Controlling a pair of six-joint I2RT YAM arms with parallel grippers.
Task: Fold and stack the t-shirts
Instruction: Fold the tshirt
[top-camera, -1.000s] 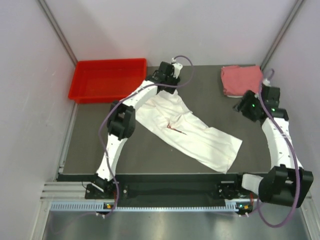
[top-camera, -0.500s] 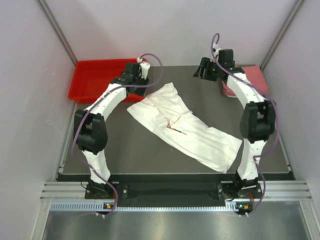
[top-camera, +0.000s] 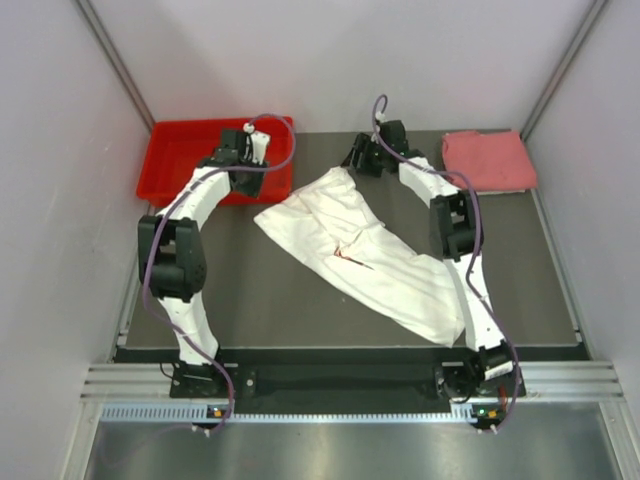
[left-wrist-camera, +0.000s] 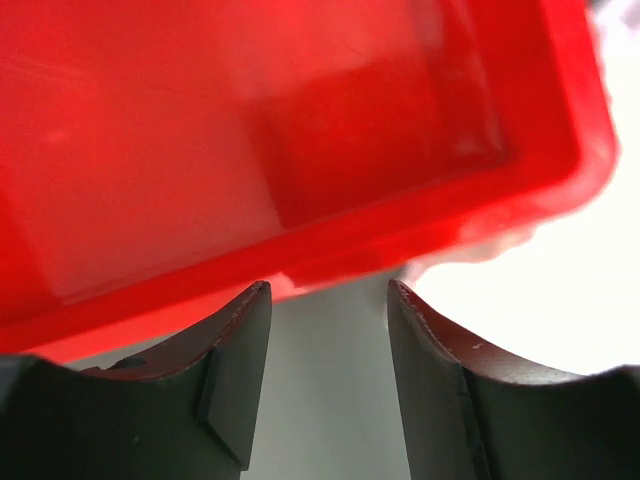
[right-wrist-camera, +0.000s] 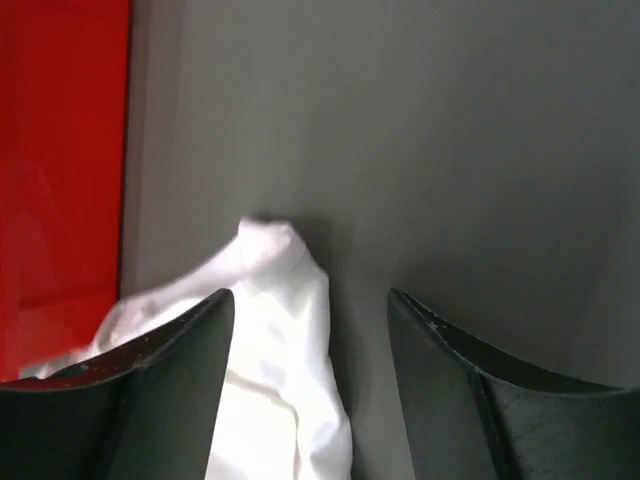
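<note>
Bright even light, blurry wrist views

White t-shirt (top-camera: 400, 280): soft cloth, matt, creased.
Pink-red t-shirt (top-camera: 488, 160): soft cloth, matt, lightly textured.
Bin (left-wrist-camera: 300, 120): rigid plastic, glossy, smooth, with bright reflections.
Table (top-camera: 260, 290): dark, matt, smooth surface.
Left gripper fingers (left-wrist-camera: 235, 370): black plastic, matt, fine scuffs on the edges.
Arm shells (top-camera: 203, 190): white plastic, slight sheen.
Front plate (top-camera: 330, 455): brushed metal, dull sheen.

White arm links (top-camera: 203, 190), black joints (top-camera: 172, 262), purple cables (top-camera: 294, 142)
</note>
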